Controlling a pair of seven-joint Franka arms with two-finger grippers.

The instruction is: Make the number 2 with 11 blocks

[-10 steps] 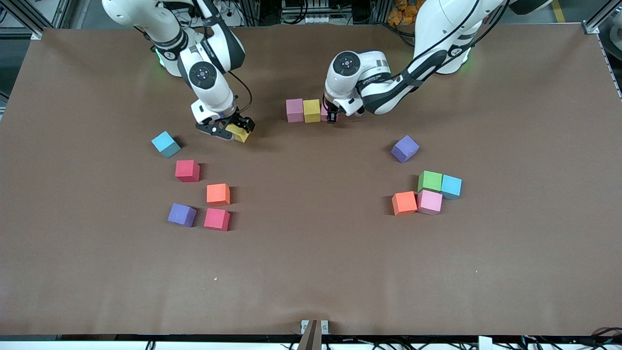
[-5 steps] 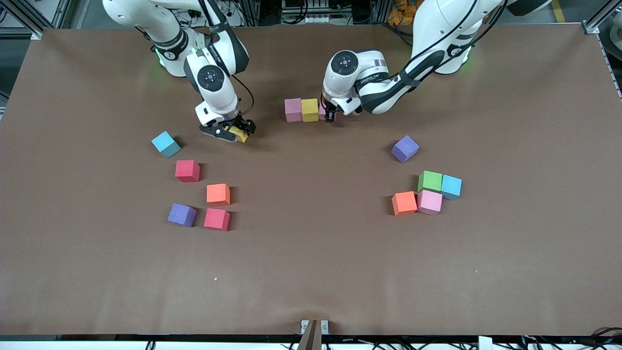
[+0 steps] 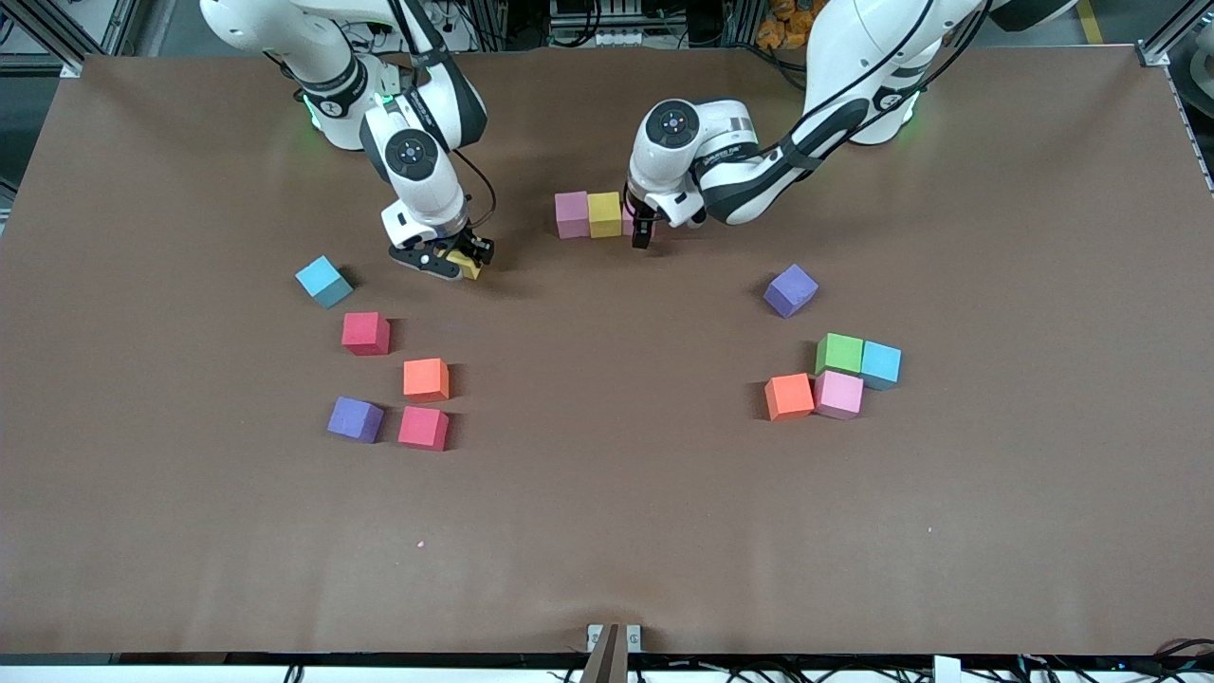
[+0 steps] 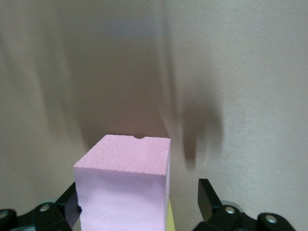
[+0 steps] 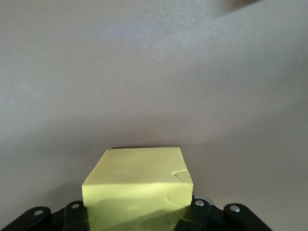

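A pink cube (image 3: pixel 572 214) and a yellow cube (image 3: pixel 604 214) stand side by side on the brown table (image 3: pixel 607 531). My left gripper (image 3: pixel 641 232) is low at the yellow cube's free side. It stands open around a third pink cube (image 4: pixel 125 192), with a gap at one finger (image 4: pixel 207 197); that cube is mostly hidden in the front view. My right gripper (image 3: pixel 446 258) is shut on a second yellow cube (image 3: pixel 465 265), also seen in the right wrist view (image 5: pixel 139 178), just above the table toward the right arm's end.
Loose cubes toward the right arm's end: light-blue (image 3: pixel 323 281), red (image 3: pixel 366 333), orange (image 3: pixel 426 379), purple (image 3: pixel 356 418), red (image 3: pixel 423 427). Toward the left arm's end: purple (image 3: pixel 790 289), green (image 3: pixel 839 354), light-blue (image 3: pixel 881 364), orange (image 3: pixel 789 396), pink (image 3: pixel 839 394).
The right gripper has come down and closed on the yellow cube. The left gripper and the row of cubes have edged slightly toward the right arm's end.
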